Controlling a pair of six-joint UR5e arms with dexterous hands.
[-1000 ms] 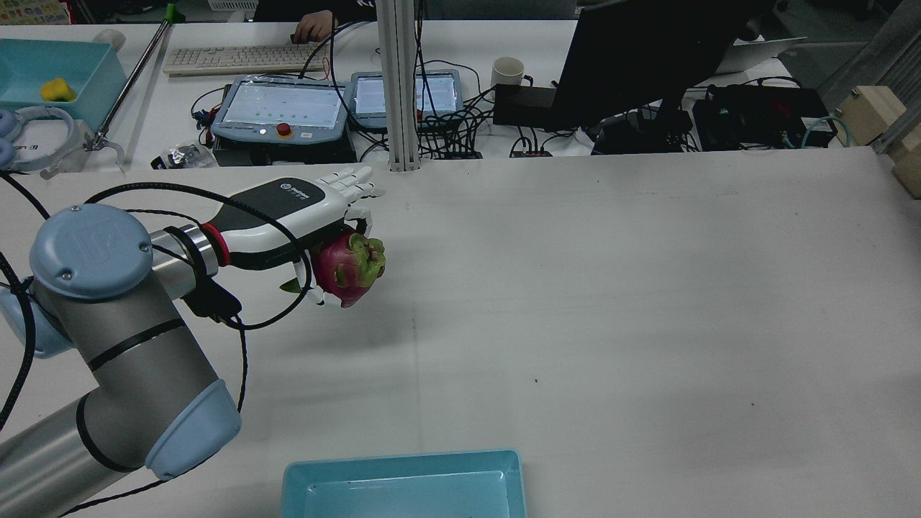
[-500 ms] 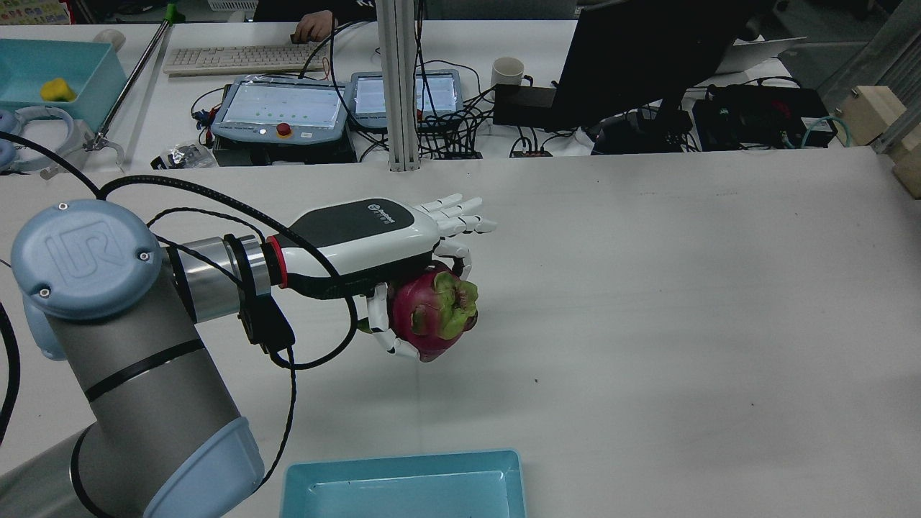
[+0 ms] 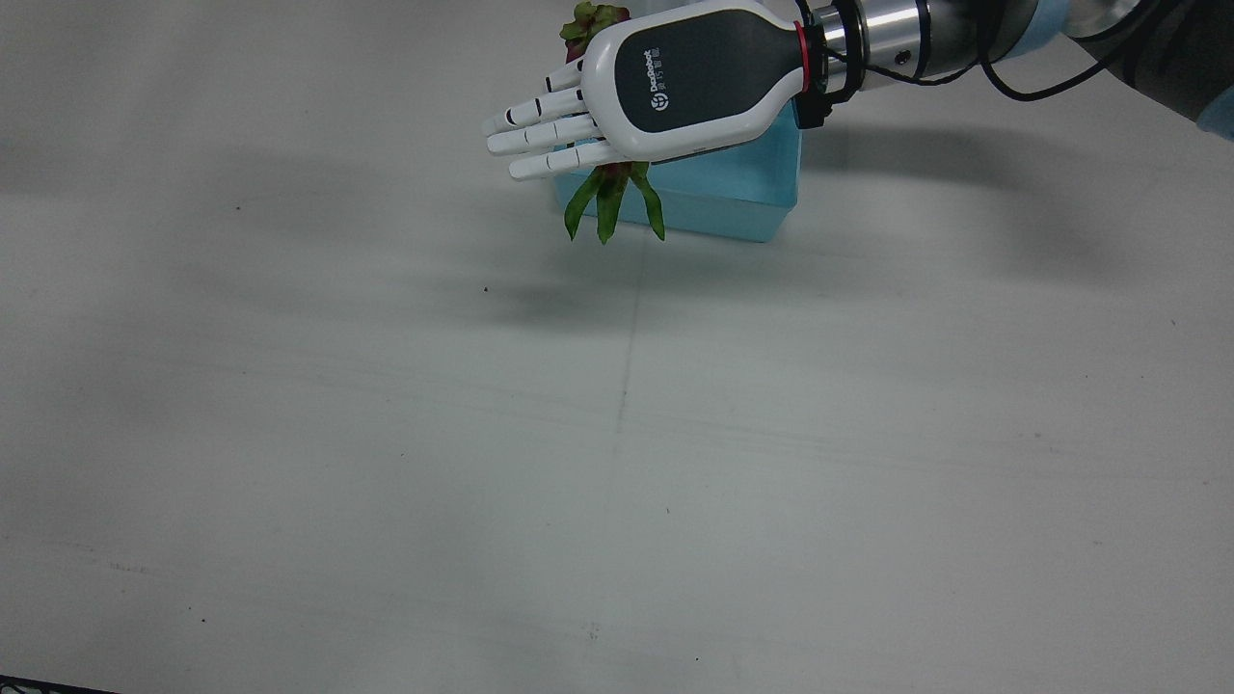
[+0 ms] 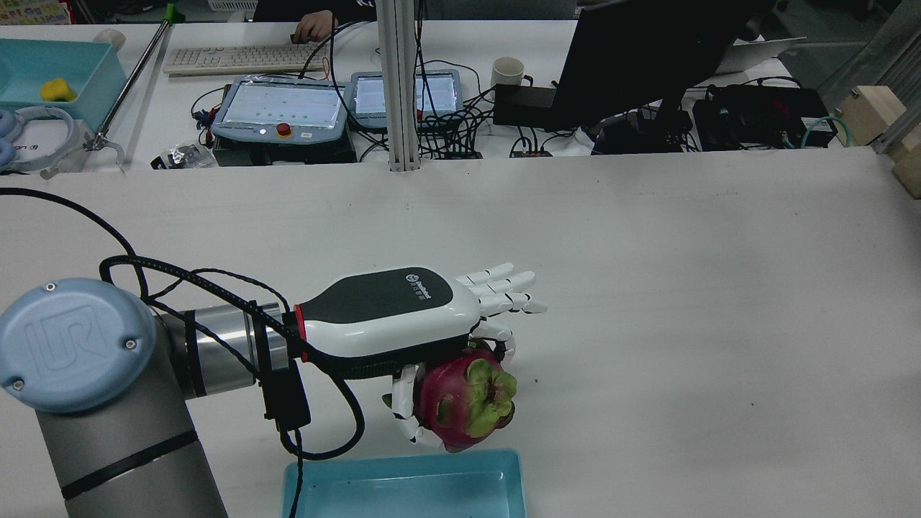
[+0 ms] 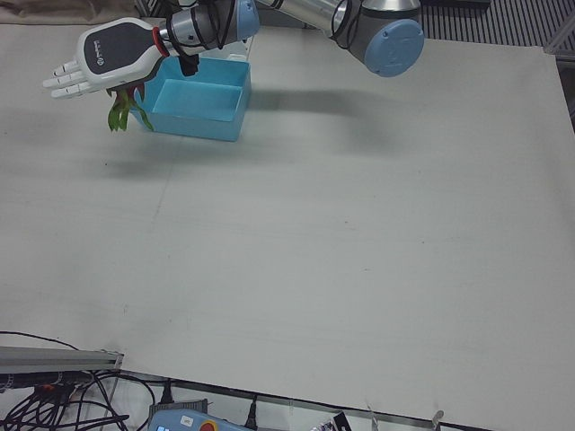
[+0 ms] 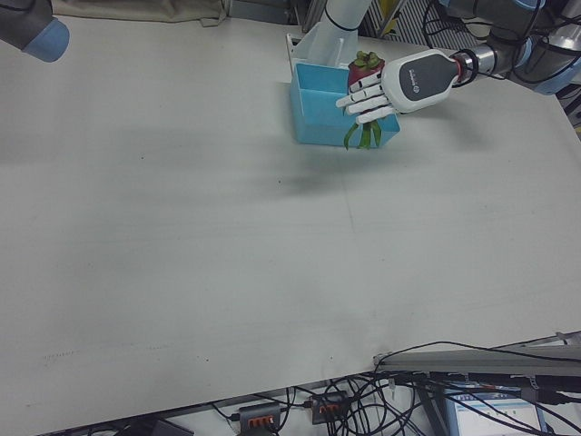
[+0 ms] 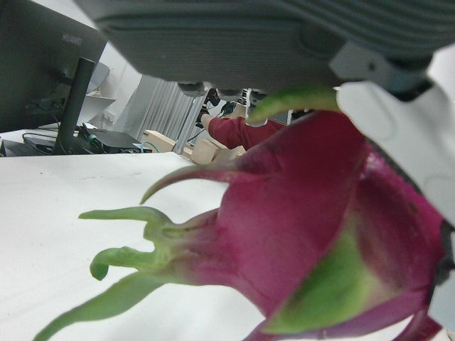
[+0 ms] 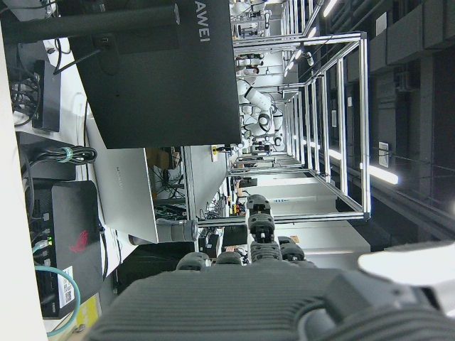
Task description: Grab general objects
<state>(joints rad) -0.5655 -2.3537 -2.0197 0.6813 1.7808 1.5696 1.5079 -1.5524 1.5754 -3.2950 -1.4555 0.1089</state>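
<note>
Underneath, the glossy white left hand (image 4: 403, 324) cups a rounded magenta dragon fruit (image 4: 466, 405) with leafy green scales.

The counter (image 4: 647, 288) is a broad, pale grey-white surface, faintly scuffed and dotted with a few small dark specks. A light blue tray (image 4: 403, 478) sits directly on it at the robot-side edge, near the middle; the rest of its top lies bare.

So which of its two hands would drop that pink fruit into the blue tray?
The left hand, most likely: it already holds the dragon fruit in the air beside the blue tray. The right hand holds nothing and is away from the tray.
</note>
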